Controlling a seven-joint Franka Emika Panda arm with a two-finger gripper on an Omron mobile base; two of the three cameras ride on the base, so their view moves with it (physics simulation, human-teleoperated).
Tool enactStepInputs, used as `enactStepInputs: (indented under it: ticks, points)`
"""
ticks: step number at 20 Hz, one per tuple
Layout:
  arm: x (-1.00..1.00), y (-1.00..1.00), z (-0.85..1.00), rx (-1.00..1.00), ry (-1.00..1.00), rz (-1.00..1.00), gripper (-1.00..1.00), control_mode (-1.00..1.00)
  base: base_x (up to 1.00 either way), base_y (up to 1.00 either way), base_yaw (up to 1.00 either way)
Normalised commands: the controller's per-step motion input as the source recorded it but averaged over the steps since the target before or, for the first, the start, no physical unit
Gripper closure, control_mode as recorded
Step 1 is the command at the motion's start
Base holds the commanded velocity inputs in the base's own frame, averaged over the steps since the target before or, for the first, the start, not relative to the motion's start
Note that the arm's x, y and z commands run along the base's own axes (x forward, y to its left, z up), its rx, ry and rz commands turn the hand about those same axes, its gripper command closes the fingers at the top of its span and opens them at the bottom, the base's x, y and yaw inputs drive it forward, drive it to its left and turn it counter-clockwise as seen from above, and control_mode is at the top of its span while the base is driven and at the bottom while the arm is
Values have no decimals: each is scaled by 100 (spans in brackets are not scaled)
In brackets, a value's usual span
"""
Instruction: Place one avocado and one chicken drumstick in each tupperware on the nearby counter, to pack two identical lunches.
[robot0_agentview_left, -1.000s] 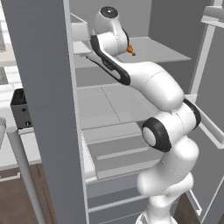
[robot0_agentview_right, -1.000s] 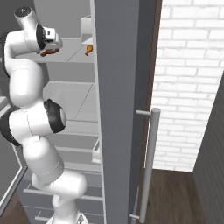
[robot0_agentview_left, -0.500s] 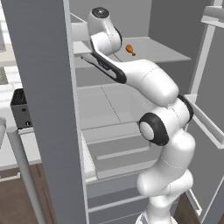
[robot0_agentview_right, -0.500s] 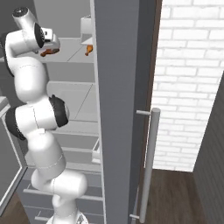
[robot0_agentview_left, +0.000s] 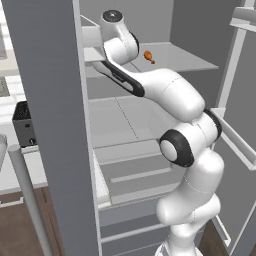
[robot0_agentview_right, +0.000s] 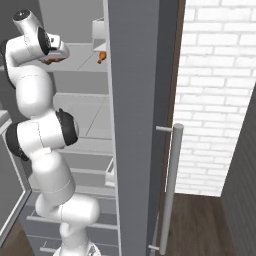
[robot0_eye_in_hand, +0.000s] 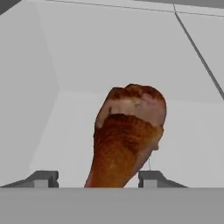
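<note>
gripper: jaws narrowing around the dark chicken drumstick, grasp unconfirmed, can't tell yet
lighter drumstick: 1 o'clock, untouched

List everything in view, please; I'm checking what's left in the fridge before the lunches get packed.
dark drumstick: one, reddish-brown, on the top fridge shelf, lying between the finger tips in the hand view
orange drumstick: one, lighter orange, farther along the same shelf
top shelf: one, pale grey, high in the fridge
lower shelves and drawers: several, grey-white, below it
fridge doors: two, grey, open, with bar handles
brick wall: white, to the right of the fridge
dark box: one, on the pale counter at left
arm: one, white with dark joints, reaching up to the top shelf
gripper: one, dark finger tips either side of the dark drumstick, a gap at the left tip
</note>
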Motion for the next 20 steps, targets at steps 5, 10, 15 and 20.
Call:
enactStepInputs:
  ticks: [5, 10, 15, 20]
  points:
    - [-3, -8, -19, 0, -7, 0, 100, -100, 0, 0, 0]
    - [-91, -70, -22, 6, -20, 0, 100, -100, 0, 0, 0]
    - [-100, -88, -20, 19, -34, 0, 100, -100, 0, 0, 0]
    - [-100, -44, -5, 17, -47, 0, 100, -100, 0, 0, 0]
